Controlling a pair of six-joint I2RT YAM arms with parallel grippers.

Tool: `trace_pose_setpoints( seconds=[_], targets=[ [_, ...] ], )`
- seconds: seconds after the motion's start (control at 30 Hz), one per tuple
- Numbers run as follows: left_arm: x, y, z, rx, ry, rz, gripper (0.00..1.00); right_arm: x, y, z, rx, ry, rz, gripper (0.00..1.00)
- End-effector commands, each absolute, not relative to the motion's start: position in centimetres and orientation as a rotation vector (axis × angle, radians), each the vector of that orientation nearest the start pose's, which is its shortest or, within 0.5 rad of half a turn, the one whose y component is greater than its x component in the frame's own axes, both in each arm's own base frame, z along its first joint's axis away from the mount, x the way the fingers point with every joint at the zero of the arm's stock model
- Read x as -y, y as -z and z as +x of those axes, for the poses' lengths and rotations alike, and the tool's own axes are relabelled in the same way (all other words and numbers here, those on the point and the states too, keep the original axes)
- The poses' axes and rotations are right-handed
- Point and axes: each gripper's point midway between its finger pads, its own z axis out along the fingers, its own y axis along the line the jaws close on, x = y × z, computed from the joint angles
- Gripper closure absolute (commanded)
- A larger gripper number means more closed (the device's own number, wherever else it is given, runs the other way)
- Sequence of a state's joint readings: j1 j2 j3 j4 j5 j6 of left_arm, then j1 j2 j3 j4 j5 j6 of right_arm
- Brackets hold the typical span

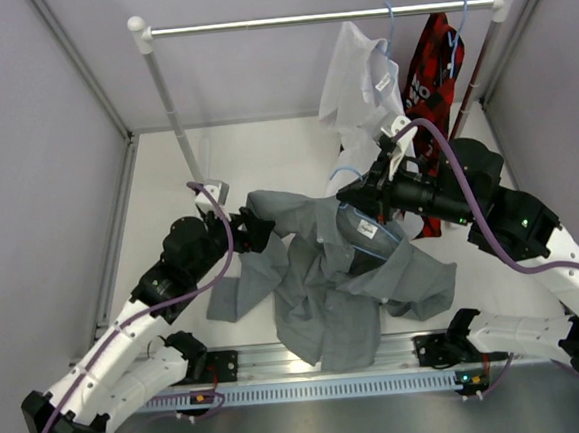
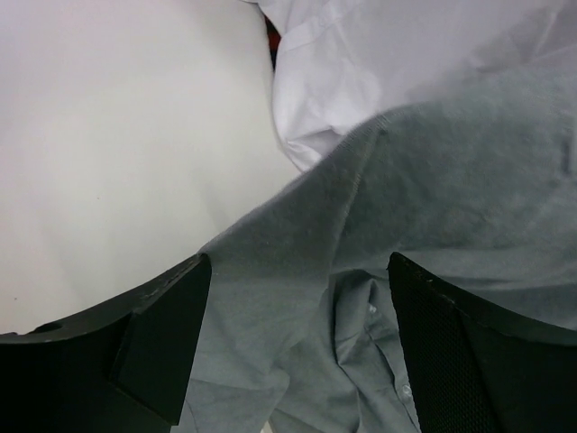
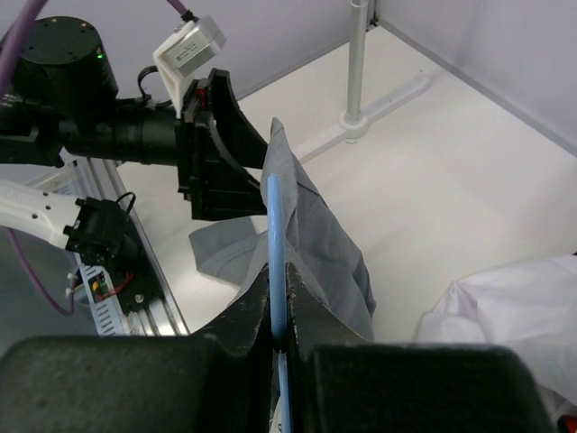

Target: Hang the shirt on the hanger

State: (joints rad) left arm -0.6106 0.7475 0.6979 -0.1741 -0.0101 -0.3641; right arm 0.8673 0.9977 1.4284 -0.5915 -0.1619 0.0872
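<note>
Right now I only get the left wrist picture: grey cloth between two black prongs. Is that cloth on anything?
Observer: Yes. The grey button-up shirt hangs over one end of a thin light-blue wire hanger, which the right gripper clamps.
Operator: And the white stuff above?
Observer: A white shirt hanging from a metal rail, beside a red-and-black patterned shirt.
Operator: Is the grey one lifted clear?
Observer: No, most of it lies crumpled on the white table.
</note>
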Motion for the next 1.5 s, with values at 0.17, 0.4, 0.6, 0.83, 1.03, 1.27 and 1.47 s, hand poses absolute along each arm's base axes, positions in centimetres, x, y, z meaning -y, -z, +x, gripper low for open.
trace_pose_setpoints(
  seconds=[0.17, 0.4, 0.6, 0.83, 1.03, 1.27, 1.47],
  targets=[
    [17.8, -25.0, 28.3, -1.801, 0.550, 0.080, 0.60, -25.3, -44.7, 16.5, -1.519, -0.902, -0.782, 1.00],
    [16.8, -26.4, 27.8, -1.751, 0.533, 0.074, 1.00, -24.8, -43.5, 17.7, -1.552, -0.832, -0.752, 1.00],
    [12.6, -27.0, 28.2, -1.754, 0.344, -0.093, 1.00, -24.8, -41.7, 18.3, -1.594, -0.801, -0.754, 1.00],
    [8.7, -28.9, 28.7, -1.738, 0.143, -0.238, 1.00, -23.9, -40.4, 17.4, -1.595, -0.800, -0.767, 1.00],
    [8.0, -28.5, 29.6, -1.776, 0.081, -0.249, 1.00, -22.5, -40.4, 15.8, -1.561, -0.824, -0.761, 1.00],
    [8.2, -26.8, 30.1, -1.833, 0.138, -0.259, 1.00, -21.2, -40.8, 15.3, -1.533, -0.805, -0.732, 1.00],
    [13.2, -30.7, 28.7, -1.734, 0.441, 0.001, 1.00, -22.6, -40.4, 15.8, -1.558, -0.820, -0.772, 1.00]
  ],
)
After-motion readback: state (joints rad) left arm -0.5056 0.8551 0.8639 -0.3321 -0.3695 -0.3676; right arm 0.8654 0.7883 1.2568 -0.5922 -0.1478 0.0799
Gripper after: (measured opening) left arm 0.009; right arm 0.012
